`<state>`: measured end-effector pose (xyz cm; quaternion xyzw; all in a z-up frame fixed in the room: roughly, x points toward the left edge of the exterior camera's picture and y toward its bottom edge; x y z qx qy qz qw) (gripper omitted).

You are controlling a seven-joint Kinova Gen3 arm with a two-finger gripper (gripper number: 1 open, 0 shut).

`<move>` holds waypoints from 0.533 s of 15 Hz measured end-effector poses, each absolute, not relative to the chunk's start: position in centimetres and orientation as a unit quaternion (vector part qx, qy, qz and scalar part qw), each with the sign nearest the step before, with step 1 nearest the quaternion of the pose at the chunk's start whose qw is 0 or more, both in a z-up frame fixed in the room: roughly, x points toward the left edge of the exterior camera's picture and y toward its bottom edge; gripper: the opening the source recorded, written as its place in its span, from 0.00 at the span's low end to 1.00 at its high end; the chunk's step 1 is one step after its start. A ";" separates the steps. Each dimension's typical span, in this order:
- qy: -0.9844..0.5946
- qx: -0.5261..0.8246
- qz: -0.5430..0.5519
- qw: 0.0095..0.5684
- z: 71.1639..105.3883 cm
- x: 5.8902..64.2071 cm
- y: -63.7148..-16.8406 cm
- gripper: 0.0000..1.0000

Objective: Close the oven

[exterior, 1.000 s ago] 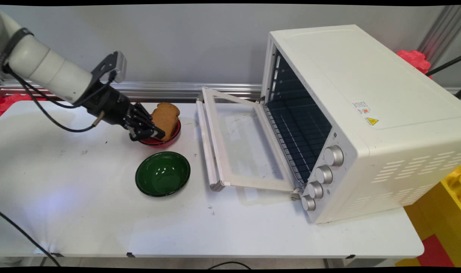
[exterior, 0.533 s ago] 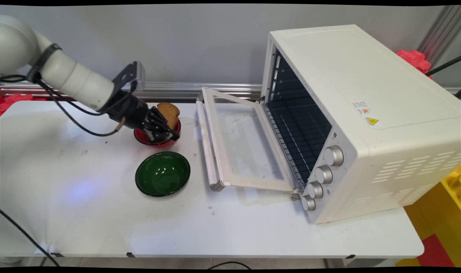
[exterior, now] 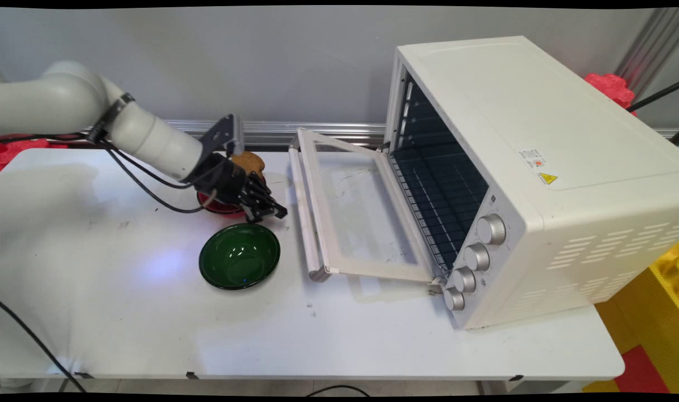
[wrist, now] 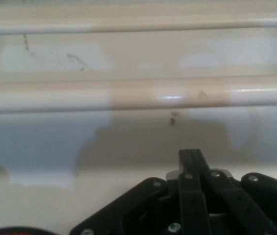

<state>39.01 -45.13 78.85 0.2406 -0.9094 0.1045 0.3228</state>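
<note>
One camera looks down across the white counter [exterior: 122, 312] toward the wall; the other, low and close, faces the cream oven's open door handle [wrist: 138, 95], seen by both [exterior: 303, 212].

A white arm is seen reaching in from the upper left of the frame, and its black gripper [exterior: 275, 211] is held low at centre left, its fingers closed together with nothing between them. Just behind it, a red bowl [exterior: 219, 205] carrying a slice of brown bread [exterior: 251, 163] is largely hidden. A green bowl [exterior: 239, 255] is placed just below the gripper on the white table [exterior: 122, 312]. A white toaster oven [exterior: 532, 173] fills the right side, its glass door [exterior: 353, 209] lowered toward the centre.
</note>
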 end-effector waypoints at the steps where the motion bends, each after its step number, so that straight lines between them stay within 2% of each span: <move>1: -0.909 0.238 0.104 0.326 78.3 38.7 -45.4 0.00; 8: -0.908 0.223 0.098 0.341 76.4 37.7 -46.5 0.00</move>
